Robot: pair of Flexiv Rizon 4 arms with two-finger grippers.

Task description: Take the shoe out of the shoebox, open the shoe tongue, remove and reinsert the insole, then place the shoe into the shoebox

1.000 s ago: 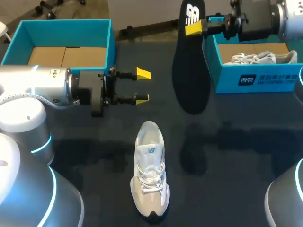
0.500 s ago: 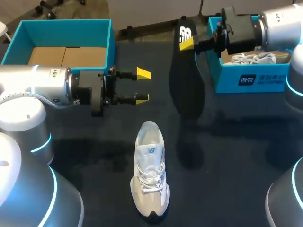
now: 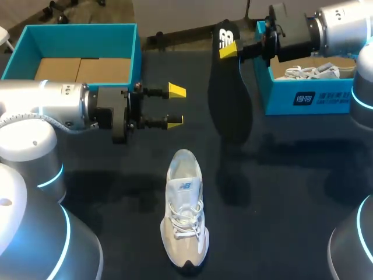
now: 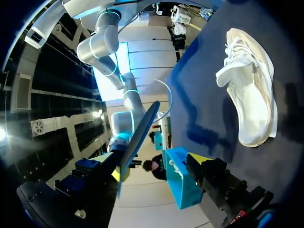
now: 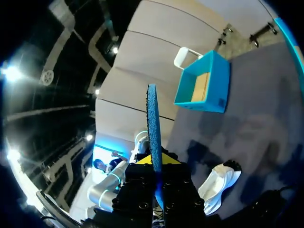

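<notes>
Head view: right gripper (image 3: pixel 228 50), clenched on the black insole (image 3: pixel 229 99), has swung it left from the far-right shoebox (image 3: pixel 303 99). The white shoe (image 3: pixel 185 216) lies near-centre on the desk (image 3: pixel 280 192), left gripper (image 3: pixel 175 105) released. Reinsertion likely follows.

Noted: my right claw (image 3: pixel 228 50), clamped on the insole (image 3: pixel 229 105), has drifted sideways off the right-hand shoebox (image 3: pixel 303 100), and the insole now hangs farther from its wall.
</notes>
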